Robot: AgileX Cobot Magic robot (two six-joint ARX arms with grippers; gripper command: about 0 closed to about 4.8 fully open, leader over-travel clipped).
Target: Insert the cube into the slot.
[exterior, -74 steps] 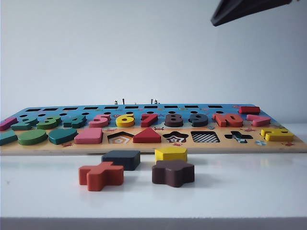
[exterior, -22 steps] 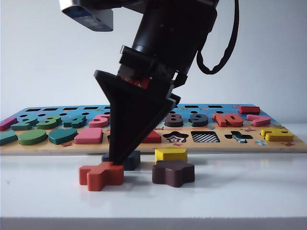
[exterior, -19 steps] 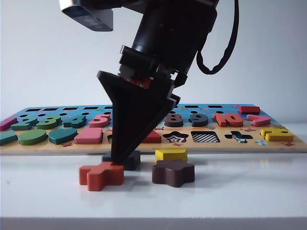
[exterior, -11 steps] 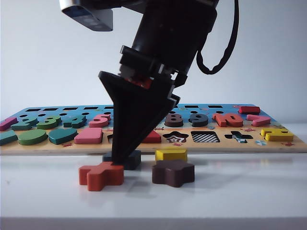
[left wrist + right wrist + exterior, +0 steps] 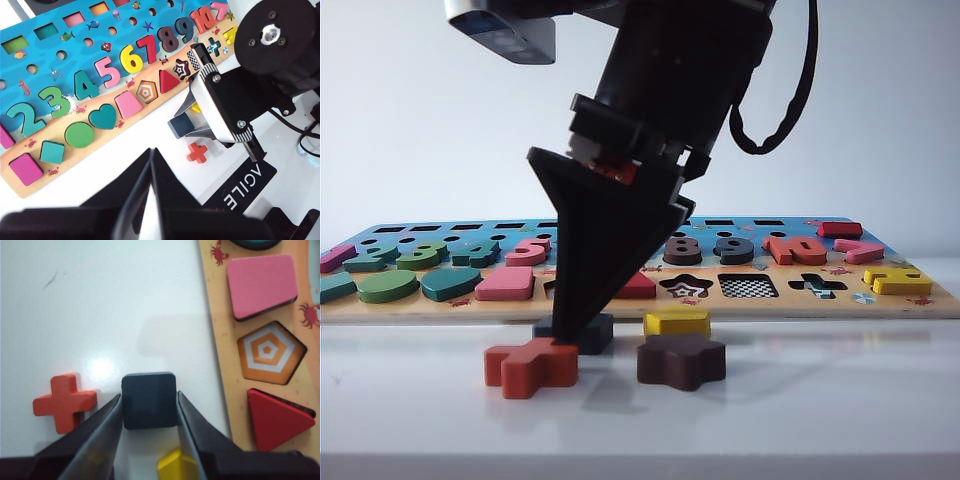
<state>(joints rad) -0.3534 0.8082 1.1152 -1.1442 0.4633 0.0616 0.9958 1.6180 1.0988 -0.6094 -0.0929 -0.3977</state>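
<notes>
The cube (image 5: 149, 400), a flat dark navy square block, lies on the white table just in front of the puzzle board (image 5: 420, 310). My right gripper (image 5: 149, 395) reaches down over it, and both fingers touch its opposite sides. In the exterior view the gripper (image 5: 565, 335) hides most of the cube (image 5: 598, 334). The slot (image 5: 748, 286), a square cut-out with a checkered bottom, lies in the board's front row, to the right. In the left wrist view the slot (image 5: 192, 56) shows beside the right arm. My left gripper (image 5: 150, 152) hovers shut and empty, away from the cube (image 5: 180, 125).
An orange-red cross block (image 5: 530, 365) lies just left of the cube and close to one finger (image 5: 100, 432). A yellow block (image 5: 676, 322) and a dark brown star block (image 5: 681, 360) lie to the cube's right. A pink square (image 5: 261, 286) and a red triangle (image 5: 275, 420) sit in the board.
The right gripper's jaws have opened, and both fingers now reach the cube's sides. Both arms have moved, and the cube still lies in the same spot.
</notes>
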